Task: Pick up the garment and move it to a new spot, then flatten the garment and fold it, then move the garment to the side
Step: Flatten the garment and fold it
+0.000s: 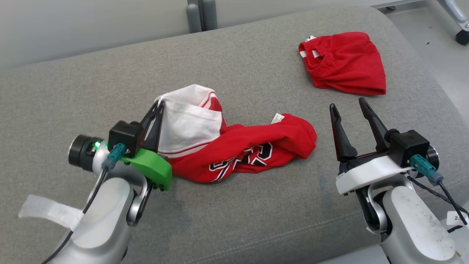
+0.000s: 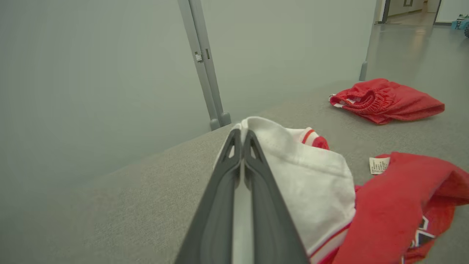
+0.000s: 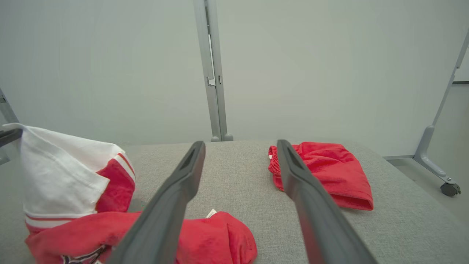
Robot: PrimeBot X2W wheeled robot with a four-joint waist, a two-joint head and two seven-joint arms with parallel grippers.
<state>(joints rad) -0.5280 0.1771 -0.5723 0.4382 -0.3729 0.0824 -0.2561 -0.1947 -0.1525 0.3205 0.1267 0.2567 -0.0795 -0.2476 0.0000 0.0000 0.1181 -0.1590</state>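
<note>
The garment (image 1: pixel 238 150) is a red jersey with a white part and black-and-white lettering, lying crumpled in the middle of the grey cushion (image 1: pixel 256 55). My left gripper (image 1: pixel 160 104) is shut on the white part's upper edge, which stands raised. In the left wrist view the closed fingers (image 2: pixel 234 176) pinch the white cloth (image 2: pixel 311 183) at their tips. My right gripper (image 1: pixel 347 103) is open and holds nothing, just right of the garment's red end. The right wrist view has the right gripper (image 3: pixel 240 143) above the cushion, with the garment (image 3: pixel 58 176) at lower left.
Red shorts (image 1: pixel 344 64) lie bunched at the far right of the cushion, also in the wrist views (image 2: pixel 384 101) (image 3: pixel 326 172). A grey partition post (image 1: pixel 199 14) stands behind. A caster wheel (image 1: pixel 462 36) sits on the floor at right. The cushion's front edge runs below my arms.
</note>
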